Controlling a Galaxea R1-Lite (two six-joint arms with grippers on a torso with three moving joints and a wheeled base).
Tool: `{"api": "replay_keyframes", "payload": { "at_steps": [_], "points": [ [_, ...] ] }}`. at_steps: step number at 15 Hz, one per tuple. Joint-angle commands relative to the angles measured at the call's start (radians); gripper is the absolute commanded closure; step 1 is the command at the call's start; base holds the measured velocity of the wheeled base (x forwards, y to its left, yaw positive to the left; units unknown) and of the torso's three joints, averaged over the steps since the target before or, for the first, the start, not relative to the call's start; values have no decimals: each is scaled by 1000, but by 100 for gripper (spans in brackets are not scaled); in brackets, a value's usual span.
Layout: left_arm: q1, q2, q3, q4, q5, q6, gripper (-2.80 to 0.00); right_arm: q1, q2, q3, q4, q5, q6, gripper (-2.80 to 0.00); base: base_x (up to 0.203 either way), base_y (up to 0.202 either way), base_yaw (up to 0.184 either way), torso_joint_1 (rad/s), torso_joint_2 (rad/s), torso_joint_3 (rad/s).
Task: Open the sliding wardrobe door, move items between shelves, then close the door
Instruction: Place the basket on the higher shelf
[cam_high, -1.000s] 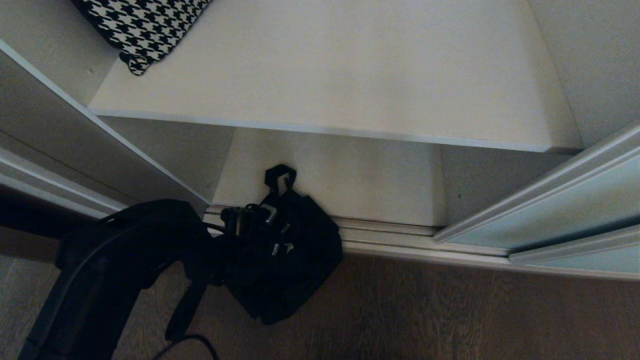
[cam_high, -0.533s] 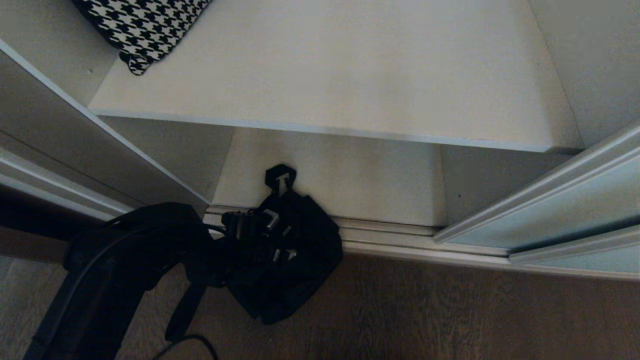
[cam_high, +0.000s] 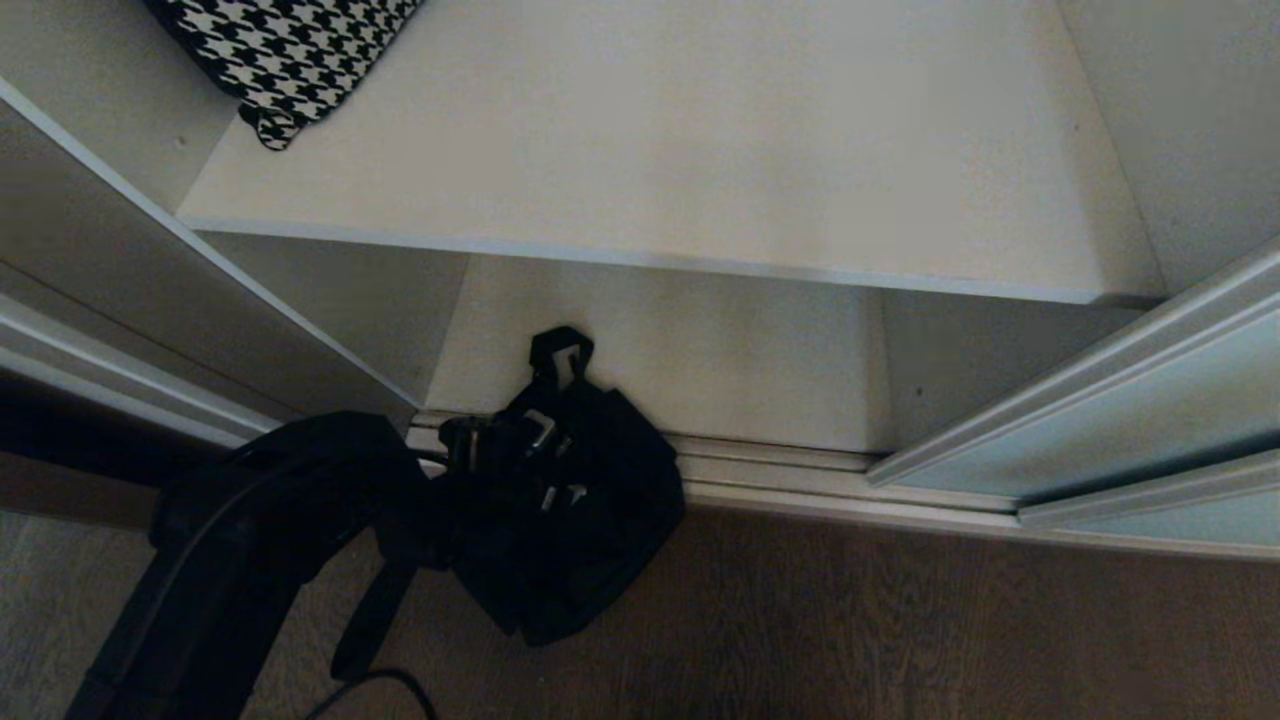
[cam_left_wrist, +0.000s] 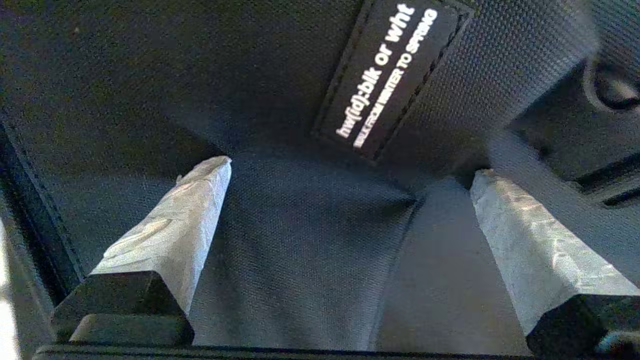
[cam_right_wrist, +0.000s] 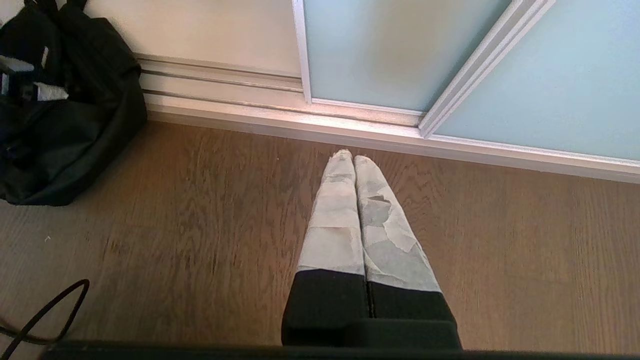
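Black bag (cam_high: 575, 520) slumped across the wardrobe's bottom track (cam_high: 780, 470), part on the lowest shelf (cam_high: 680, 370), part on the wood floor (cam_high: 900, 620); small loop handle standing up at its far end, metal buckles showing on top. Nothing else on that lowest shelf. Above the bag, a wider shelf (cam_high: 700, 150) holding only a houndstooth cushion (cam_high: 285, 55) at its far left corner, well apart from the bag. Sliding wardrobe door (cam_high: 1130, 420) pushed aside to the right of the bag, leaving the compartment open.

Left gripper (cam_left_wrist: 350, 172) pressed down against the bag's fabric, jaws spread wide with cloth between them, nothing pinched; sewn label (cam_left_wrist: 387, 75) with white lettering just beyond the fingertips (cam_left_wrist: 212, 172). Right gripper (cam_right_wrist: 353, 159) hanging over the floor to the right of the bag, near the track and the door's lower frame, jaws pressed together and empty.
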Motion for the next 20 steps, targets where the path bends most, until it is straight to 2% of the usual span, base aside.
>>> {"api": "replay_keyframes", "payload": {
  "at_steps": [1,3,5,7,13,14,20],
  "points": [
    [22,32,-43,-38,14,13,-280,0,0,2,0,0,0,0,0,0,0,0,0,0],
    [31,42,-57,-93,25,17,-280,0,0,2,0,0,0,0,0,0,0,0,0,0],
    [31,41,-54,-163,66,27,-280,0,0,2,0,0,0,0,0,0,0,0,0,0],
    [30,50,-51,-209,71,43,-280,0,0,2,0,0,0,0,0,0,0,0,0,0],
    [27,90,-61,-202,72,43,-280,0,0,2,0,0,0,0,0,0,0,0,0,0],
    [27,93,-62,-200,72,43,0,0,0,2,0,0,0,0,0,0,0,0,0,0],
    [26,102,-96,-181,74,42,0,0,0,2,0,2,0,0,0,0,0,0,0,0]
  ]
}}
